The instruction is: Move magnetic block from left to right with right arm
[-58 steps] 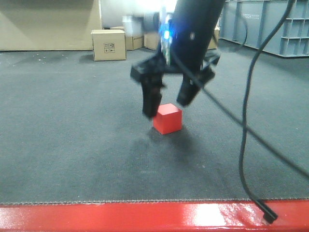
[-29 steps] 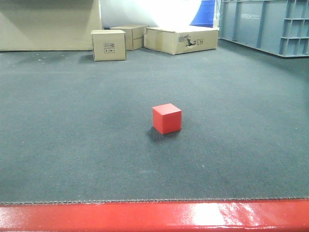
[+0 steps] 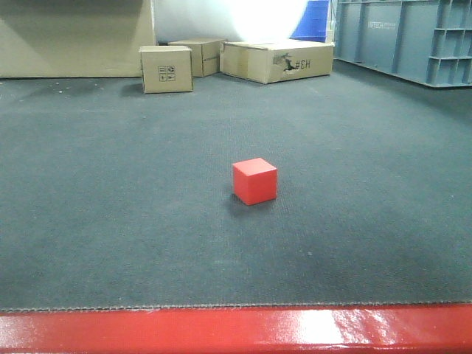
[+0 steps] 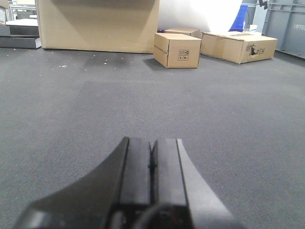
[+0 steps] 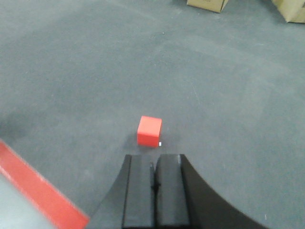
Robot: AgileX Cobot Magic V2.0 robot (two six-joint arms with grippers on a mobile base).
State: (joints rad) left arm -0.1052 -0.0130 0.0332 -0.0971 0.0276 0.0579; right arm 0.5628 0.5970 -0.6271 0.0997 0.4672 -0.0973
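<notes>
red block (image 3: pixel 254 181), grey carpet (image 3: pixel 110 206) — brown boxes (image 3: pixel 166 68)

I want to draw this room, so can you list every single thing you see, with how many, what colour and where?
small bright-red cube: one, red, middle of the carpet, nothing touching it
dark grey carpet: one, covers the floor
glossy red edge strip: one, red, along the near carpet edge
brown cardboard boxes: three, brown, at the far end
big grey-blue plastic crates: grey-blue, far right corner
left pincer: black, shut, above bare carpet
right pincer: black, shut, raised high, off to the right of the cube
</notes>
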